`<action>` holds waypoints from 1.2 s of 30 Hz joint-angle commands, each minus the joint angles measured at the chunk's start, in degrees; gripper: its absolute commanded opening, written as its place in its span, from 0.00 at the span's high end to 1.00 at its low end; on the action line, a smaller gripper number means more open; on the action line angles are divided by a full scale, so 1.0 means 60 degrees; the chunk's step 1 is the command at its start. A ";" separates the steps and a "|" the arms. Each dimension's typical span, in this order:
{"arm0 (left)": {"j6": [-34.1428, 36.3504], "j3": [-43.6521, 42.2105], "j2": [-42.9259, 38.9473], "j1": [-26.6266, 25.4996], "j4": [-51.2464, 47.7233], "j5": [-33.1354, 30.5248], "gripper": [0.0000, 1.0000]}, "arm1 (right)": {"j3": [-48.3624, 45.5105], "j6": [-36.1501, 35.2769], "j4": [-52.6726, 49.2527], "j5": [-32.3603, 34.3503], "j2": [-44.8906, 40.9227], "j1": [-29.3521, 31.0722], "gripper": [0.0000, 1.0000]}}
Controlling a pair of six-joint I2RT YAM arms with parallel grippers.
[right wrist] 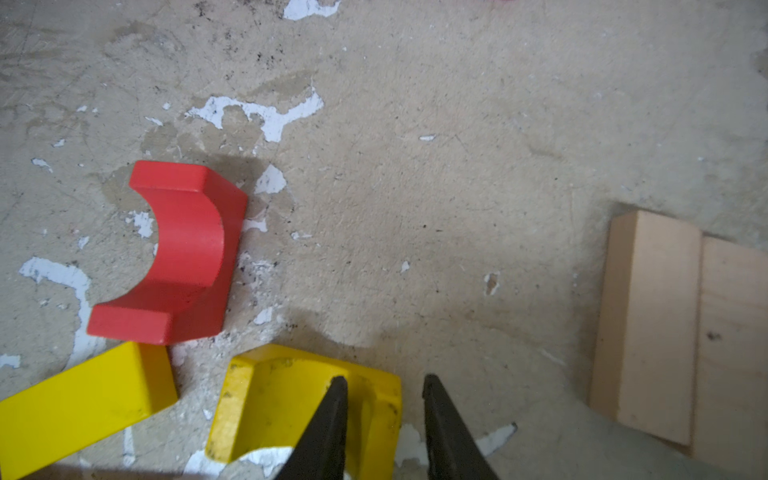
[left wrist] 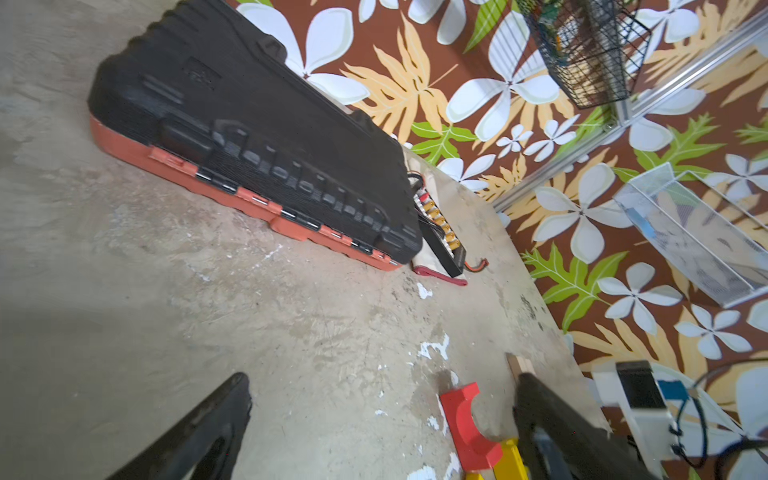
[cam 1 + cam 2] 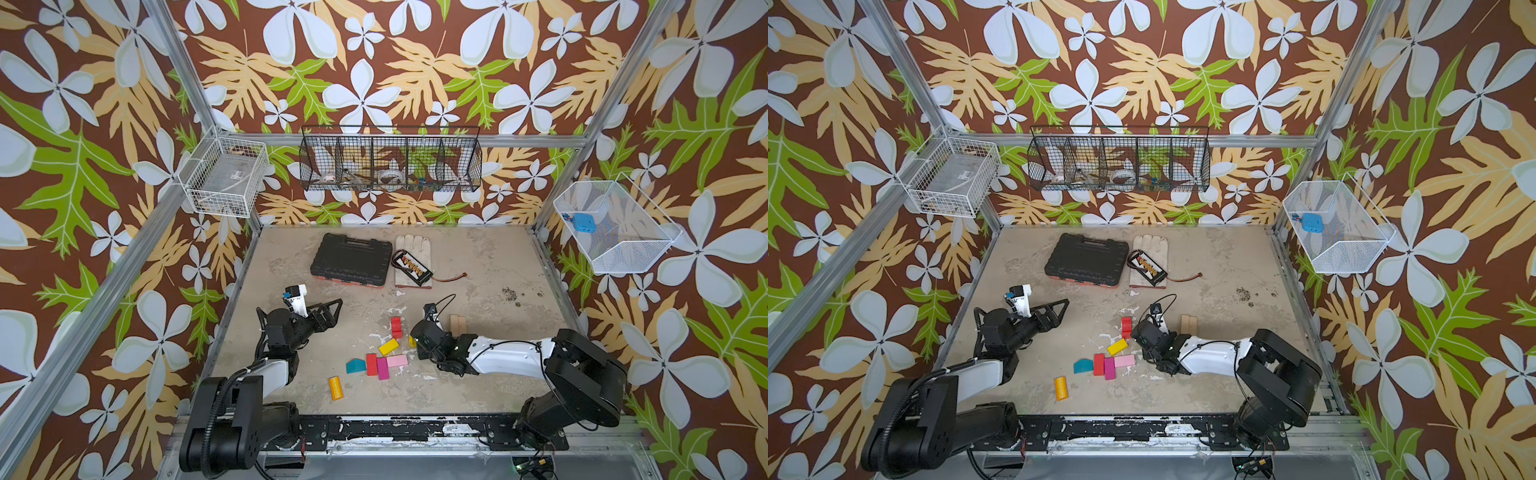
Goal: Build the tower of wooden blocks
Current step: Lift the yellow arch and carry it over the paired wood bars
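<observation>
The wood blocks lie loose on the table, and no tower is in view. In both top views I see a red arch (image 3: 396, 327) (image 3: 1126, 327), yellow rectangle (image 3: 388, 346), teal wedge (image 3: 355, 365), red (image 3: 371, 364), magenta (image 3: 382, 368) and pink (image 3: 397, 360) rectangles, orange cylinder (image 3: 335, 387) and two tan blocks (image 3: 458, 323). My right gripper (image 1: 385, 378) (image 3: 413, 338) is low over a yellow arch (image 1: 266, 399). Its jaws straddle one leg of the arch, with a gap at the outer finger. My left gripper (image 2: 382, 399) (image 3: 328, 311) hangs open and empty, left of the red arch (image 2: 461, 419).
A black ribbed case (image 3: 351, 259) lies at the back, with a pale glove (image 3: 411, 249) and a battery pack (image 3: 412, 266) beside it. Wire baskets hang on the walls: left (image 3: 224, 178), back (image 3: 390, 160) and right (image 3: 615, 228).
</observation>
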 commanded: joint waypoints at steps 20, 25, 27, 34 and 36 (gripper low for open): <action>-0.0598 -0.0413 0.0704 0.0008 0.2714 0.1691 0.00 | -0.0251 -0.0301 -0.0868 0.0561 -0.1758 -0.0038 0.96; -0.0627 -0.0346 0.0874 0.0011 0.2765 0.1750 0.00 | -0.0291 -0.0480 -0.1760 0.1151 -0.2849 -0.0210 0.99; -0.0642 -0.0352 0.0891 0.0008 0.2824 0.1806 0.00 | -0.0396 -0.0525 -0.1994 0.1283 -0.3379 -0.0319 1.00; -0.0657 -0.0342 0.0933 0.0007 0.2870 0.1807 0.00 | -0.0283 -0.0606 -0.3001 0.0934 -0.5122 -0.0819 1.00; -0.0677 -0.0338 0.0960 0.0009 0.2895 0.1807 0.00 | 0.0066 -0.0768 -0.3389 0.0909 -0.5515 -0.0914 1.00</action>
